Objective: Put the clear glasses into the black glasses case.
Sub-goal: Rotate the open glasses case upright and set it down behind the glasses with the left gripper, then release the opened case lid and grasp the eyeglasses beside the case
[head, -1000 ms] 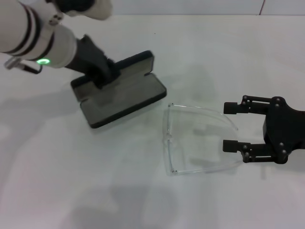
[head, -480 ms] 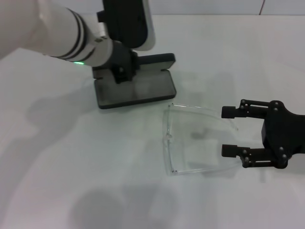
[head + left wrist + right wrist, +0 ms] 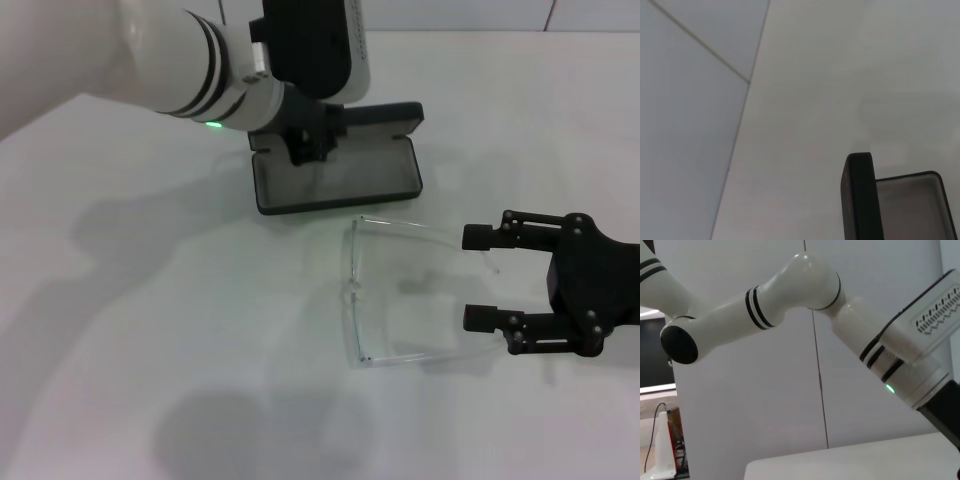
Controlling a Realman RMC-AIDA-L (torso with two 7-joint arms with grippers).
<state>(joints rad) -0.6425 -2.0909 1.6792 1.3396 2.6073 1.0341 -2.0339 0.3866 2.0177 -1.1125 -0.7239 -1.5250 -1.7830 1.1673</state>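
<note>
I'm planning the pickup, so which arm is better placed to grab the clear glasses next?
Likely the right. Its open end effector is raised near the clear glasses' temple tips, while the left end effector is at the black glasses case.

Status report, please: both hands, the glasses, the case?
Left hand at open black glasses case, grip hidden. Right hand open, raised near temple tips of clear glasses on table. Nothing between glasses and case.

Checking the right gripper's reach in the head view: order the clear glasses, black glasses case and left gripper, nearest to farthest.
1. Transparent plastic clear glasses, just left of the open right gripper.
2. Open black glasses case, farther back-left.
3. Left gripper, clamped on the case's back edge.
</note>
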